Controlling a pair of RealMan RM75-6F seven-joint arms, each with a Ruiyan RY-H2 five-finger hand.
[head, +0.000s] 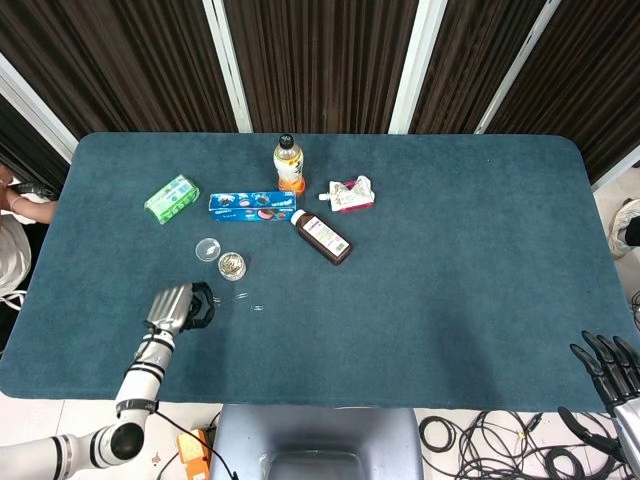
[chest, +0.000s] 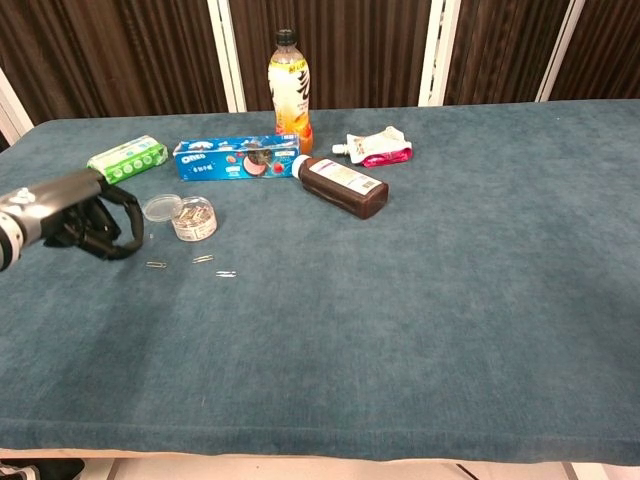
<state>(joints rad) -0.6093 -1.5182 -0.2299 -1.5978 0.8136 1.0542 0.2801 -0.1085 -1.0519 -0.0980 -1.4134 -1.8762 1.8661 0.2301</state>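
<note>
Only the blue biscuit box (chest: 236, 158) reads clearly: "OREO". Nearby, the left robot hand (chest: 85, 218) hovers clenched on a paper clip beside loose paper clips (chest: 157, 264); the right robot hand (head: 610, 365) hangs released off the tabletop (chest: 450, 300).

A lab: curtained test table (head: 450, 300) (loose cables (head: 490, 435) on floor).

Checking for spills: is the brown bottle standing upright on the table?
No, the brown bottle lies on its side on the table, its cap pointing toward the cookie box.
</note>
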